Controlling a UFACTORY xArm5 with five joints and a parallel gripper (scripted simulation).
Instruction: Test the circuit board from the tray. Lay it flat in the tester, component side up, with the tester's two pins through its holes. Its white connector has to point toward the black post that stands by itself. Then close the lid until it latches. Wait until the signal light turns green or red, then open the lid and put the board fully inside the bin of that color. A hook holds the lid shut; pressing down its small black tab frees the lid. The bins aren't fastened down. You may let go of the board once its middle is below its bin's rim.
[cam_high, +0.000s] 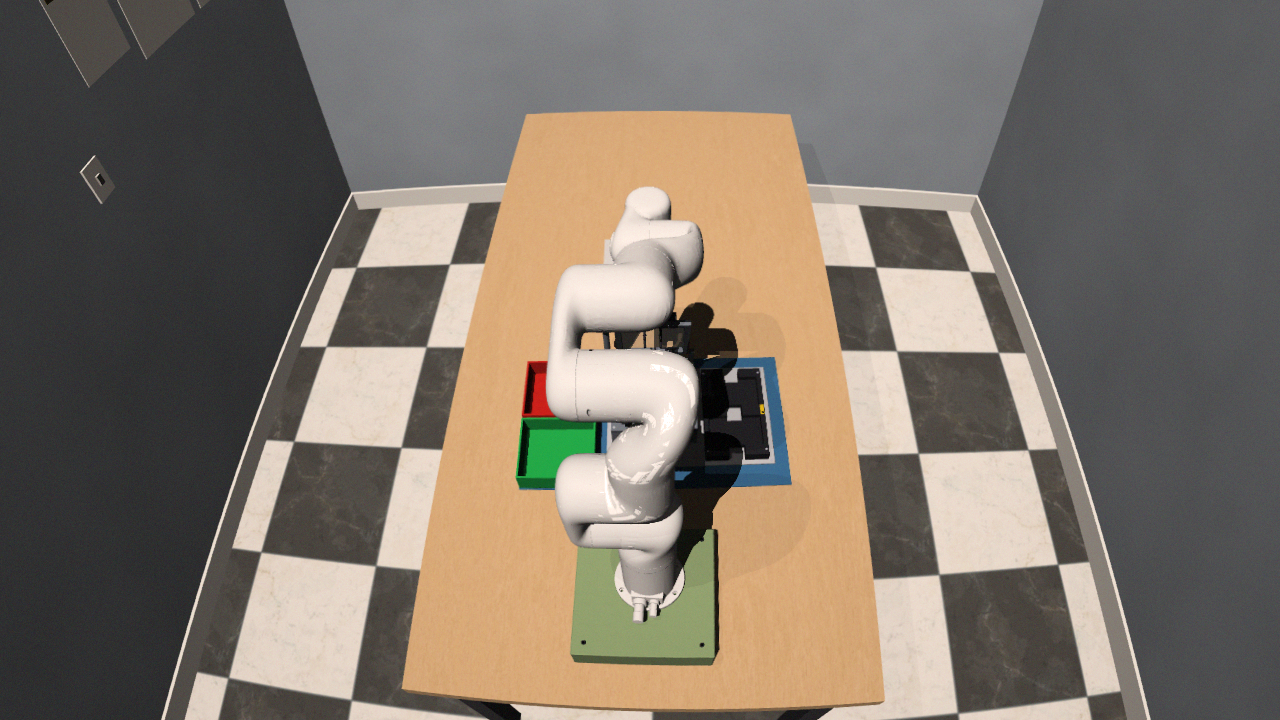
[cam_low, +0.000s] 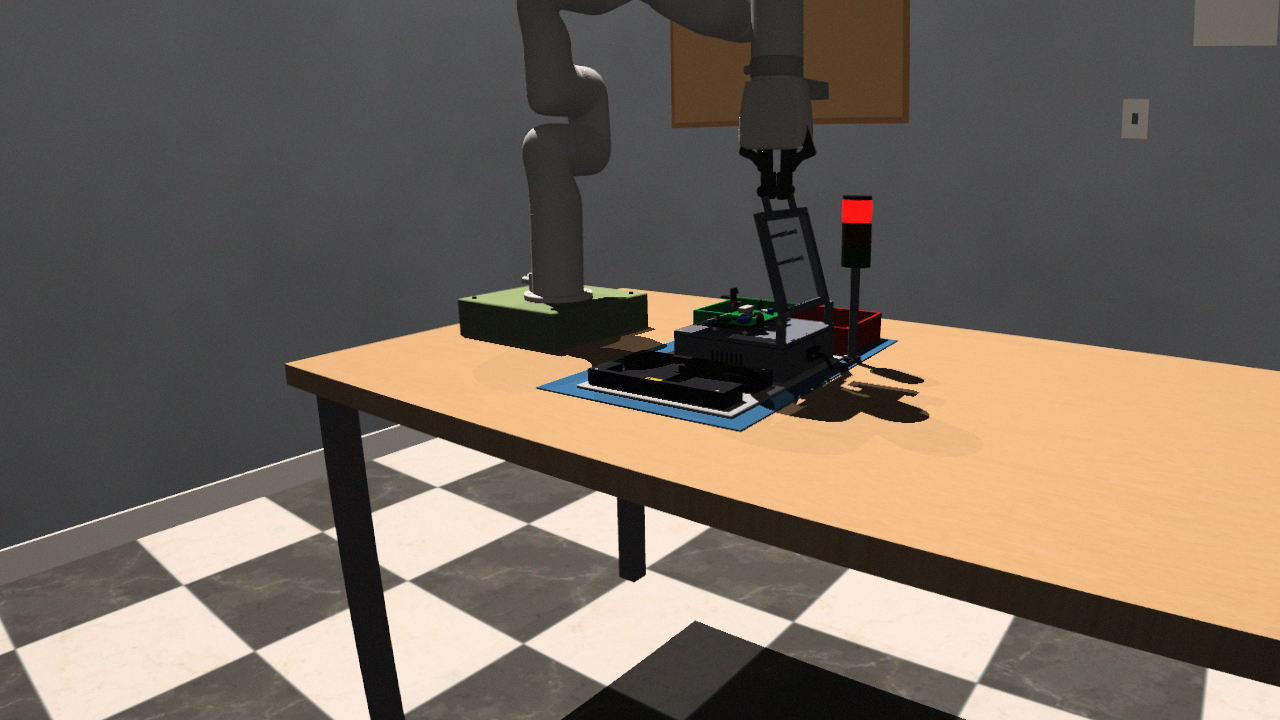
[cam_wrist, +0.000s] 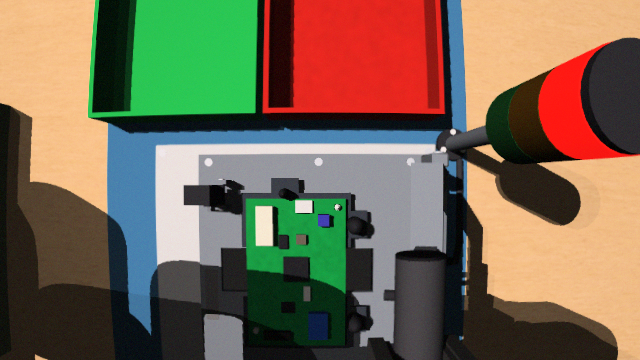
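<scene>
My gripper (cam_low: 776, 189) is shut on the top edge of the tester's lid (cam_low: 781, 231) and holds it raised nearly upright. The green circuit board (cam_wrist: 296, 270) (cam_low: 742, 315) lies flat in the tester (cam_wrist: 390, 190) (cam_low: 742, 344), component side up. Its white connector (cam_wrist: 264, 225) is at the end near the single black post (cam_wrist: 286, 192). The signal light (cam_low: 856, 210) (cam_wrist: 565, 120) shines red. The red bin (cam_wrist: 350, 55) (cam_low: 859, 325) (cam_high: 535, 389) and the green bin (cam_wrist: 190, 55) (cam_high: 554, 447) stand side by side behind the tester, both empty. In the top view the arm hides the gripper.
The black tray (cam_low: 662, 376) (cam_high: 747, 411) lies on the blue mat (cam_low: 563, 389) (cam_wrist: 125, 200) in front of the tester. The light's pole stands at the mat's edge by the red bin. The arm's green base (cam_high: 644, 617) sits near the table's end.
</scene>
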